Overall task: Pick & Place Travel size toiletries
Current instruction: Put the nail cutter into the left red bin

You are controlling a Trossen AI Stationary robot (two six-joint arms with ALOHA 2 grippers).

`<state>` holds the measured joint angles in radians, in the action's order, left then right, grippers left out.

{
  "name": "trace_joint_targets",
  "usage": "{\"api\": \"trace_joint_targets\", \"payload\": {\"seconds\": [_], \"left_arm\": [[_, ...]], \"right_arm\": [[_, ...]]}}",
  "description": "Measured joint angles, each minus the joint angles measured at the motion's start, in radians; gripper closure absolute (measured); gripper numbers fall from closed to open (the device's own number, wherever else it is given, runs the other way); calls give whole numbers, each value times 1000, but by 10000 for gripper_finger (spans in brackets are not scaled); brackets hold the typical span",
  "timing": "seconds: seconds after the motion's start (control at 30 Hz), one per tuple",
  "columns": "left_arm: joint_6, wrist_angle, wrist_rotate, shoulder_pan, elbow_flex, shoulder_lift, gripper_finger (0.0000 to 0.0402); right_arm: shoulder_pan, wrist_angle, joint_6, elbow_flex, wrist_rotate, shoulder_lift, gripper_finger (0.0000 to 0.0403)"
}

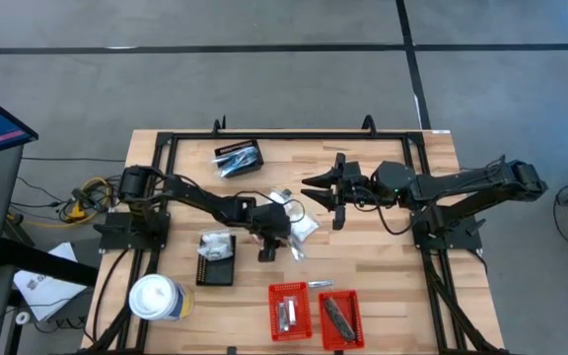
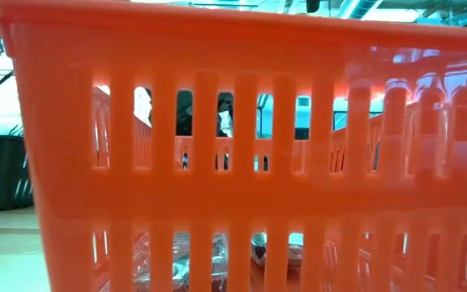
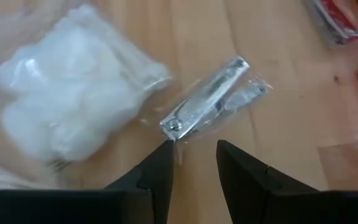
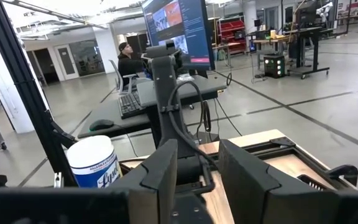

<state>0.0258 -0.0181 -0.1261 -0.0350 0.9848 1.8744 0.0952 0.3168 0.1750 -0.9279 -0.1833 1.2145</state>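
The travel size toiletries lie in a loose pile (image 1: 289,212) at the table's middle. The left wrist view shows a clear-wrapped packet of white puffs (image 3: 67,106) and a silvery clipper-like piece in clear wrap (image 3: 207,99), both flat on the wood. My left gripper (image 3: 194,155) (image 1: 267,248) slants down at the pile's near side, open, with nothing between its fingers. My right gripper (image 1: 316,189) (image 4: 197,168) hangs level above the pile's far right side, open and empty. My left gripper has one fingertip (image 3: 166,149) right at the near end of the silvery piece's wrap (image 3: 174,129), coming slanting down from the table's left. I cannot tell whether it touches. The piece lies flat on the table.
Two red baskets (image 1: 289,311) (image 1: 341,318) with items stand at the near edge; one red wall (image 2: 233,146) fills the low view. A black basket (image 1: 237,158) sits far left of the pile, another (image 1: 215,258) near left. A white lidded tub (image 1: 156,296) stands at the near left.
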Motion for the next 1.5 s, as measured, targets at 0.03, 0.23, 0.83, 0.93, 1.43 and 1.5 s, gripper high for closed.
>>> {"api": "trace_joint_targets", "payload": {"seconds": [0.03,0.23,0.83,0.93,1.43,1.5], "left_arm": [[15,4,9,-7,0,0,284],[149,53,81,-57,0,0,284],[344,324,94,-73,25,190,279],[335,333,95,-69,45,226,268],[333,292,148,-142,39,111,251],[333,287,152,-141,37,113,251]], "right_arm": [[0,0,0,0,0,0,290],[0,0,0,0,0,0,290],[0,8,0,0,0,1,290],[0,6,0,0,0,1,290],[0,1,0,0,0,1,290],[0,6,1,0,0,1,290]]}}
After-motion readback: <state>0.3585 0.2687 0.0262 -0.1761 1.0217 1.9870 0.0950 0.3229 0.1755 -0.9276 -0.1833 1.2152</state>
